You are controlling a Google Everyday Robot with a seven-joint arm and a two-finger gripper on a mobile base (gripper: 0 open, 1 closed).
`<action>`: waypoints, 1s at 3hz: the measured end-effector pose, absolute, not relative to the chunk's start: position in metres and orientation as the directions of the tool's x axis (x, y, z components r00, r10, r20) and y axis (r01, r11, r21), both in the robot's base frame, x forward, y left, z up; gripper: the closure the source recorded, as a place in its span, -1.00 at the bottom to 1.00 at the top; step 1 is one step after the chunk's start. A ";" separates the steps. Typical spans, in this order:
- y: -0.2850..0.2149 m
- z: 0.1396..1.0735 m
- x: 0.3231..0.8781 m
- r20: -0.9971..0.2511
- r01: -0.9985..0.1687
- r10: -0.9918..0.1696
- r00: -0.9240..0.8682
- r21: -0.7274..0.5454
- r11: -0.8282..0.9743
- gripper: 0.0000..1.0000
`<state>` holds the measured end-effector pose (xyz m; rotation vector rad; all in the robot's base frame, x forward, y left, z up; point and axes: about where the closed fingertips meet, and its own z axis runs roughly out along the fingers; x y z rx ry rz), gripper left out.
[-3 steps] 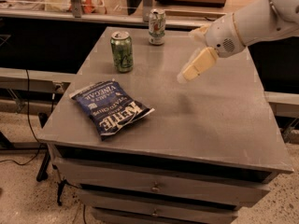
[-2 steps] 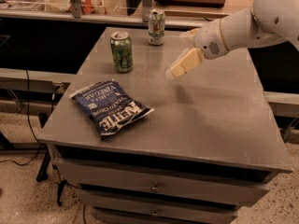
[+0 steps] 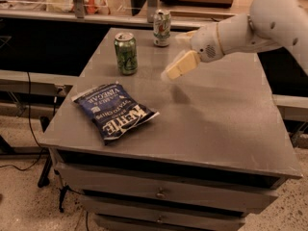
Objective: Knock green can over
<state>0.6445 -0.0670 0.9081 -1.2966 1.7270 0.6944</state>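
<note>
Sweeping leftward over the grey metal worktop (image 3: 216, 124), the white robot arm (image 3: 250, 28) has carried its pale gripper (image 3: 177, 67) nearer the small green aluminium drink can (image 3: 126, 53). That can stands upright at the worktop's back left, to the view's left of the gripper and still apart from it. The gripper is wide open.

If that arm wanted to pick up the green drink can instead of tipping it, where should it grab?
Probably around the middle of the small green aluminium can, which stands upright with round, straight sides. Come in level from the side facing the pincer, which hovers above the grey table to the can's right in the view; that side looks open.
</note>
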 end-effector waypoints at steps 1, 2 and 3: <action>-0.036 0.904 0.655 -0.911 -0.961 -0.405 -0.075 -0.042 0.272 -1.00; -0.013 0.904 0.661 -0.941 -0.964 -0.336 -0.047 -0.046 0.263 -1.00; 0.005 0.908 0.669 -0.961 -0.958 -0.277 -0.015 -0.066 0.278 -1.00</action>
